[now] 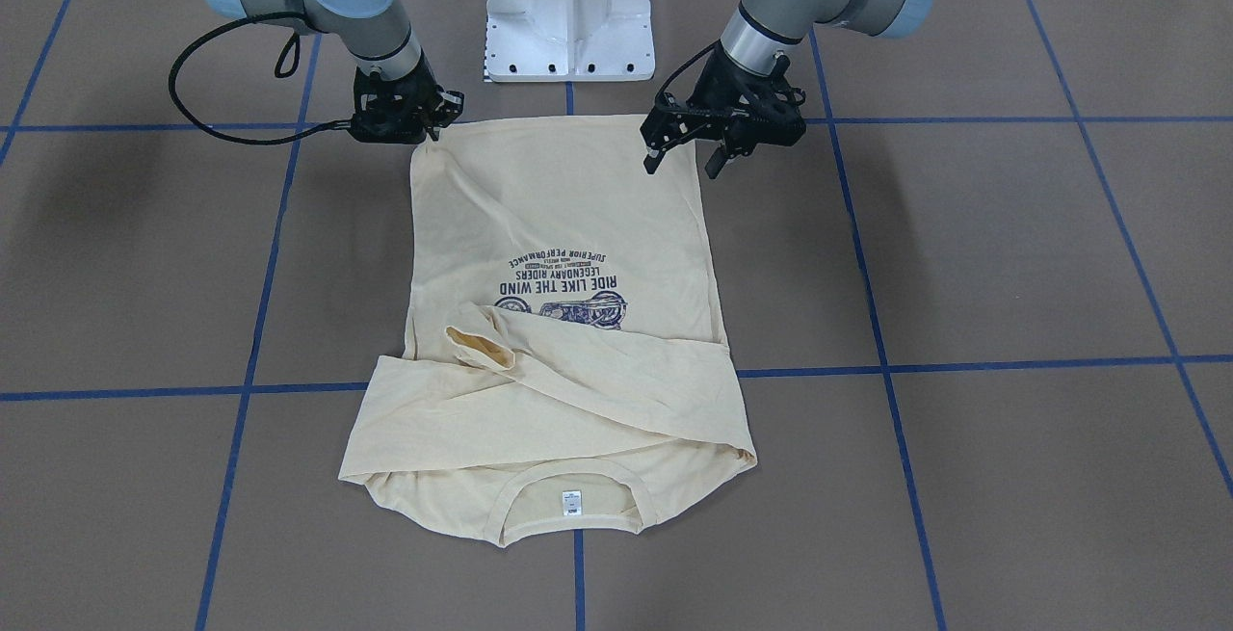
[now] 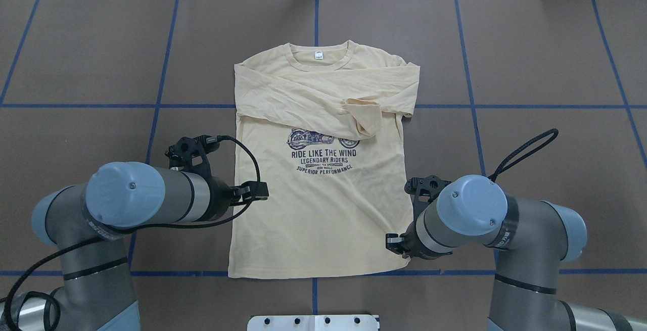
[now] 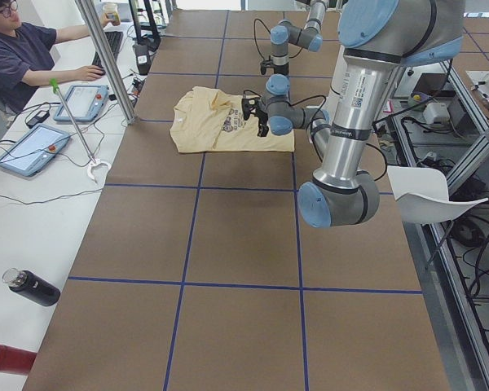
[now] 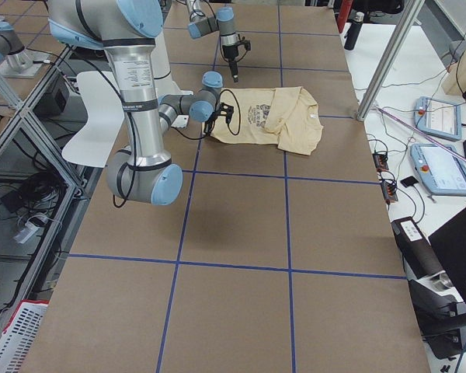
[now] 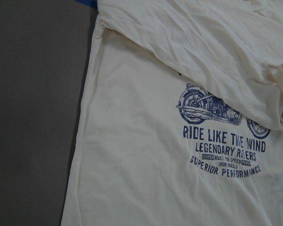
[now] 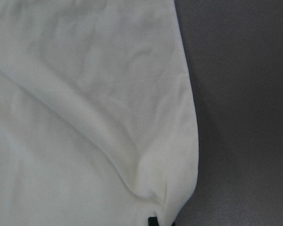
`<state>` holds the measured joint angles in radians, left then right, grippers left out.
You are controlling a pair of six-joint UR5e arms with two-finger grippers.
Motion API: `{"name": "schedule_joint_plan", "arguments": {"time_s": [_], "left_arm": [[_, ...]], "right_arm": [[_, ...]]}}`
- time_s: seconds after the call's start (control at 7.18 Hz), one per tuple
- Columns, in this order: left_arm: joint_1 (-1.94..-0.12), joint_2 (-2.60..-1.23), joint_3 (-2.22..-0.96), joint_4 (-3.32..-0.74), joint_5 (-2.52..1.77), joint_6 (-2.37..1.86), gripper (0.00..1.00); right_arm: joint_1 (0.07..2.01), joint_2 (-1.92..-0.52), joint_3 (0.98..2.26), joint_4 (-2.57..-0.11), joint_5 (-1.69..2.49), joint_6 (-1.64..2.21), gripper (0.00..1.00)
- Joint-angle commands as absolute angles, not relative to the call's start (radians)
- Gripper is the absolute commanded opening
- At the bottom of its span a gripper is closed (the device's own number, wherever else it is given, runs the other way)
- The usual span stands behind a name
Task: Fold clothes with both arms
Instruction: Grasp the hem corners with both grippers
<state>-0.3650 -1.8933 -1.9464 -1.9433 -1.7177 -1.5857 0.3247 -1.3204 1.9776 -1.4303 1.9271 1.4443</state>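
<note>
The cream-yellow long-sleeved T-shirt (image 1: 568,217) lies flat, print up, hem toward the robot, both sleeves folded across the chest (image 2: 323,98). Its neck tag (image 2: 318,55) is at the far end. My left gripper (image 1: 684,167) is open and hovers above the shirt's side edge, short of the hem corner, holding nothing. The left wrist view shows the print (image 5: 221,150) from above, without fingers. My right gripper (image 1: 424,130) is shut on the hem corner (image 2: 397,242) on its side, and the cloth puckers there. In the right wrist view the fabric (image 6: 85,94) gathers toward a fingertip (image 6: 153,220).
The white pedestal base (image 1: 568,24) stands just behind the hem. Blue tape lines (image 2: 470,106) grid the brown table. An operator (image 3: 16,49) sits at a side bench with tablets, beyond a metal pole (image 3: 106,57). A black bottle (image 3: 33,287) lies there.
</note>
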Motion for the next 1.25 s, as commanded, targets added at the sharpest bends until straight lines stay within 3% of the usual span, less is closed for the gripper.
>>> {"name": "schedule_joint_plan", "arguments": {"time_s": [0.0, 0.42, 0.84, 1.11], "left_arm": [[-0.281, -1.890, -1.997, -1.748, -1.682, -1.598, 0.96], [-0.253, -1.890, -1.999, -1.649, -1.681, -1.598, 0.92], [-0.197, -1.891, -1.991, -1.647, -1.684, -1.598, 0.79], [-0.154, -1.894, -1.987, -1.647, -1.686, -1.600, 0.76]], "right_arm": [[0.328, -1.319, 2.000, -1.428, 1.918, 1.445, 0.00], [0.347, -1.321, 2.002, -1.428, 1.917, 1.443, 0.00], [0.350, -1.318, 2.002, -1.420, 1.917, 1.443, 0.00], [0.348, -1.318, 2.008, -1.420, 1.917, 1.443, 0.00]]}}
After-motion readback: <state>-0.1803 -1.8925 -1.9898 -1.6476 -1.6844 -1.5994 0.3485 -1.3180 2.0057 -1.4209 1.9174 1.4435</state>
